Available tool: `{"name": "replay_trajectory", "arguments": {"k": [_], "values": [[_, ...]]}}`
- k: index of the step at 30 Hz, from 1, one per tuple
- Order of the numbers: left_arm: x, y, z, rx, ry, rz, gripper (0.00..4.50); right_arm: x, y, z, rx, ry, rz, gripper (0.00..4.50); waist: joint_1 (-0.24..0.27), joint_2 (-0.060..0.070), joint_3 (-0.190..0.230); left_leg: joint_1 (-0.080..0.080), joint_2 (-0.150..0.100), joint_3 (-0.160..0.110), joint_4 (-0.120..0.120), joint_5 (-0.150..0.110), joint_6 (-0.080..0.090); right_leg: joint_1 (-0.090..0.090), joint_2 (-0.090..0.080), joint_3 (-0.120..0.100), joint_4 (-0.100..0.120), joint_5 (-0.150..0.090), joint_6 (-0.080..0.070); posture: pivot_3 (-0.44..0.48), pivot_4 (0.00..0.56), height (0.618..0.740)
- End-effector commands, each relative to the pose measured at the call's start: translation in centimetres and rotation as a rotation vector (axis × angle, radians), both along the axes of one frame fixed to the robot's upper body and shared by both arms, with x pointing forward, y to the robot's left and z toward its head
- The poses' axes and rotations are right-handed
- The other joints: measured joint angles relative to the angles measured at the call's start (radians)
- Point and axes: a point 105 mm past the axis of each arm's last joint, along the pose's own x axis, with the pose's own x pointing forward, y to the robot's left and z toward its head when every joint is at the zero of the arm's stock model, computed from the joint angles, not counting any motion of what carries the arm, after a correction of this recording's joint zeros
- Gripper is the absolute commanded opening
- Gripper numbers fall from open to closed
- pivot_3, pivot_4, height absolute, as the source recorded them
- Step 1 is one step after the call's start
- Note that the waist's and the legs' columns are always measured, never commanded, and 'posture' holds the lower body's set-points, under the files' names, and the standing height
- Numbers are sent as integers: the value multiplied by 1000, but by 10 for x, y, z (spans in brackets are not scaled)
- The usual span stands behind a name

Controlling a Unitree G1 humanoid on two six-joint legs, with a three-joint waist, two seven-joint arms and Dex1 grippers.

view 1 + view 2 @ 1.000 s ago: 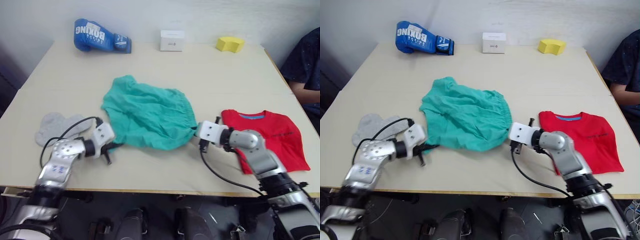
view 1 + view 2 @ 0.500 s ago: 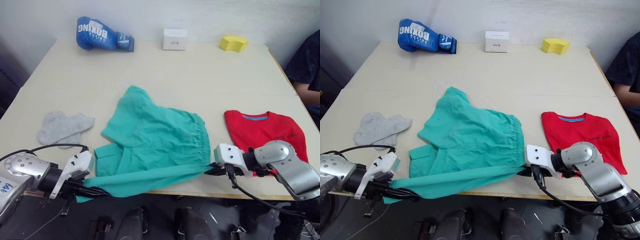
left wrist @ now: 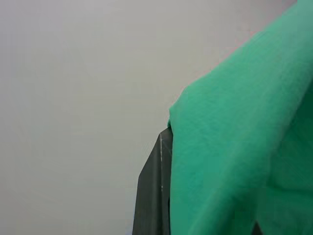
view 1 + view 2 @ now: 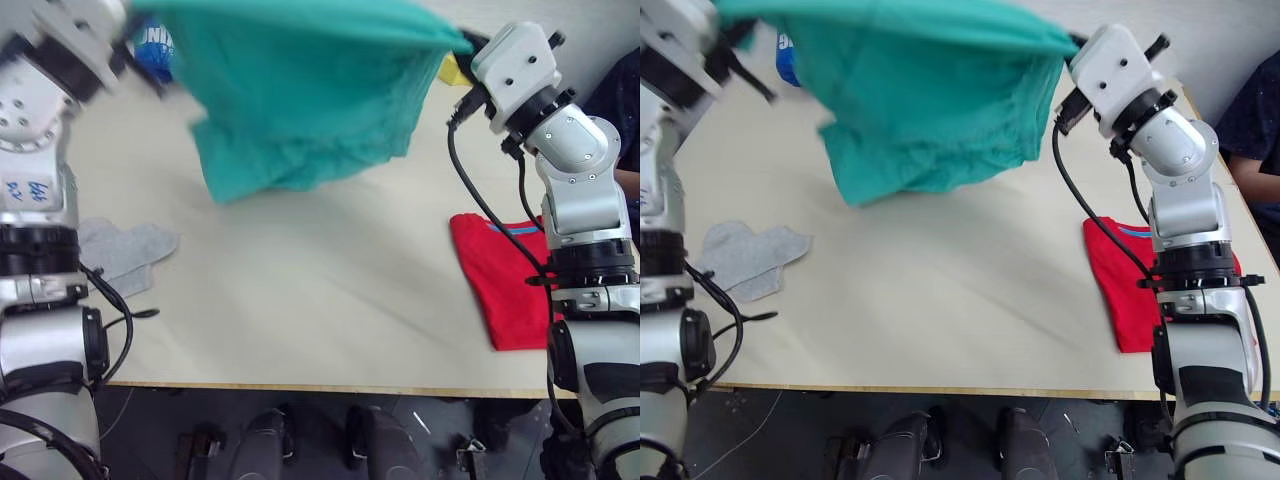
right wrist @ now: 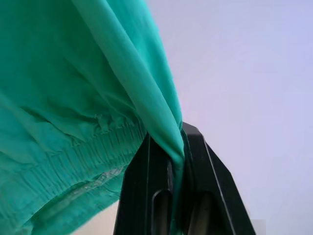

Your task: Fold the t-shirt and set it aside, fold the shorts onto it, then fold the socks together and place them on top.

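The shorts (image 4: 300,90) hang above the table (image 4: 330,300), stretched between the left gripper (image 4: 135,40) at ten o'clock and the right gripper (image 4: 462,45) at two o'clock, each clamped on an upper corner of the cloth. On the table, the socks (image 4: 125,250) lie at nine o'clock near the left edge. The t-shirt (image 4: 500,285) lies at three o'clock near the right edge. A boxing glove (image 4: 152,55) sits at eleven o'clock, behind the hanging shorts.

No complete text can be read. Part of white lettering is seen on a blue object (image 4: 152,50) behind the lifted shorts (image 4: 300,90), too cut off to be made out.
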Motion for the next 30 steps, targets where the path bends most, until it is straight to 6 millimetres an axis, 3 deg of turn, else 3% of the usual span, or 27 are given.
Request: {"name": "replay_trajectory", "arguments": {"k": [1, 4, 6, 8, 10, 13, 15, 17, 19, 21, 23, 26, 30], "values": [[-30, 15, 2, 53, -123, -27, 16, 3, -26, -15, 20, -46, -117, 0, -1, 0, 0, 1, -1, 2, -1, -1, 1, 0, -1, -2, 0, 0, 0, 0, 150, 740], [-28, 8, -69, 175, 166, -131, 16, -1, -16, -65, -111, 28, -81, 0, -2, 0, 0, 2, -1, 2, 0, -2, 3, 1, -1, -1, -1, 0, 1, 0, 150, 740], [-36, 8, -125, 268, 386, -172, 16, -5, -13, -116, -214, 184, -28, 0, -1, 0, 0, 4, 0, 2, 1, -2, 3, 4, 0, 1, -1, -1, 2, 0, 150, 740], [-57, 7, -189, 355, 738, -244, 16, -14, -20, -160, -238, 337, 9, 0, -2, 1, 1, 2, 1, 4, 4, -2, 3, 5, 0, 4, -5, -1, 2, 0, 150, 740], [-87, 5, -227, 380, 1068, -308, 16, -27, -27, -181, -244, 394, 30, 0, -4, -1, 5, 1, 2, 4, 8, -1, 4, 6, 0, 7, -5, -1, 3, 0, 150, 740], [-131, 0, -252, 244, 1520, -370, 16, -51, -31, -217, -258, 563, 116, 0, 1, -1, 7, 3, 4, 1, 13, -1, 4, 8, -1, 13, -2, 1, 1, 0, 150, 740], [-155, -3, -260, 215, 1715, -386, 16, -70, -25, -236, -255, 682, 226, 0, 7, 0, 8, 13, 6, -4, 11, -5, 2, 20, -1, 11, -10, 4, 0, 0, 150, 740], [-167, -2, -262, 201, 1800, -376, 16, -87, -21, -247, -260, 779, 318, 0, 8, 2, 8, 28, 7, -7, 4, -6, 1, 36, 0, 9, -19, 2, -4, 0, 150, 740], [-171, 5, -268, 220, 1853, -320, 16, -106, -23, -266, -310, 919, 375, 0, 8, 2, 8, 33, 7, -7, -5, -6, 0, 40, 2, 14, -21, -8, -22, 0, 150, 740], [-174, 8, -268, 220, 1889, -303, 16, -121, -33, -285, -347, 1073, 375, 0, 9, 2, 8, 36, 7, -5, -7, -6, -4, 37, 2, 17, -19, -14, -25, 0, 150, 740], [-174, 7, -265, 214, 1892, -312, 16, -130, -40, -293, -359, 1170, 367, 0, 8, 3, 6, 36, 7, -5, -6, -8, -11, 35, 2, 15, -14, -7, -11, 0, 150, 740], [-173, 10, -265, 250, 1905, -294, 16, -139, -42, -296, -336, 1263, 376, 0, 7, 2, 5, 36, 10, -4, -5, -7, -13, 35, 4, 11, -15, -9, -12, 0, 150, 740], [-163, 10, -257, 292, 1874, -303, 16, -136, -38, -284, -321, 1226, 379, 0, 12, 1, 4, 35, 11, -4, -5, -9, -13, 35, 5, 11, -16, -10, -12, 0, 150, 740]]}}
